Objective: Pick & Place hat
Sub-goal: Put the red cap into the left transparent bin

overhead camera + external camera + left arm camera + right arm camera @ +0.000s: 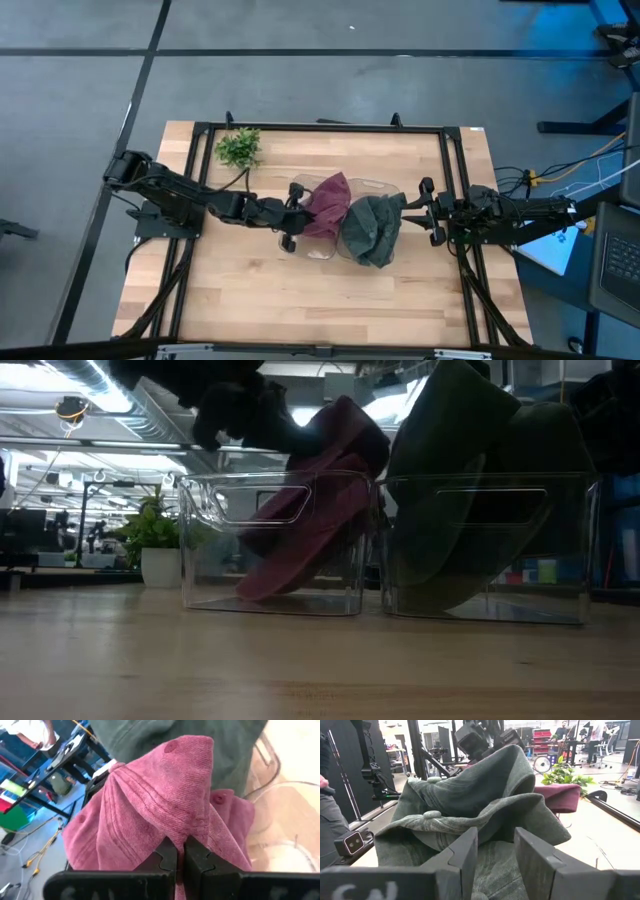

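At frame centre, wooden tabletop [300,300], grey floor around: left clear bin [270,540] holds maroon hat [327,205], left tool [290,215] clamped on it; right bin [487,545] holds green hat [372,230], right tool [425,210] apart.

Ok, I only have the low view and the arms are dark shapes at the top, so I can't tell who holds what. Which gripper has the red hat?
Observer: The left gripper is shut on the red hat, pinching its fabric.
Operator: And the green hat?
Observer: The right gripper has its fingers parted just short of the green hat; it grips nothing.
Operator: Anything else on the table?
Observer: A small potted plant stands near the far left corner, apart from the two clear bins.
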Robot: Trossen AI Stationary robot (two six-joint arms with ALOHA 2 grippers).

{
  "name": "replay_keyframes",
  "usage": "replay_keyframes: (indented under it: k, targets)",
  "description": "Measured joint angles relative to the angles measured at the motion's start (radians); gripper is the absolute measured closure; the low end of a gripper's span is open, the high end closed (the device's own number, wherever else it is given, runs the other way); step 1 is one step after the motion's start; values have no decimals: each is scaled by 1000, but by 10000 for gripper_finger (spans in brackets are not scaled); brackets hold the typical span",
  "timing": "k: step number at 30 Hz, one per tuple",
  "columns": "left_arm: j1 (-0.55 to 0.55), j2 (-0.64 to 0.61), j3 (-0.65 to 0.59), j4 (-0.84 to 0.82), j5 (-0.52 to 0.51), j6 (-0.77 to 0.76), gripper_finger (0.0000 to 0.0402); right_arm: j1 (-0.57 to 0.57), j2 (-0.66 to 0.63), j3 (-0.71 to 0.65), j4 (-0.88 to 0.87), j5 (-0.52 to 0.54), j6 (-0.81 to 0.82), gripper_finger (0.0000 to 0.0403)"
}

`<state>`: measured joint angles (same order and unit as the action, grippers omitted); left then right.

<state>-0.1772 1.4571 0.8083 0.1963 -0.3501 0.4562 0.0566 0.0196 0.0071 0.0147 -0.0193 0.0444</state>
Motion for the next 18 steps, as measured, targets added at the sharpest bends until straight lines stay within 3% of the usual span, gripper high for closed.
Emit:
replay_keyframes:
  k: [18]
  targets:
    - [-15,-12,-165,126,12,-181,398,0,0,0,0,0,0,272]
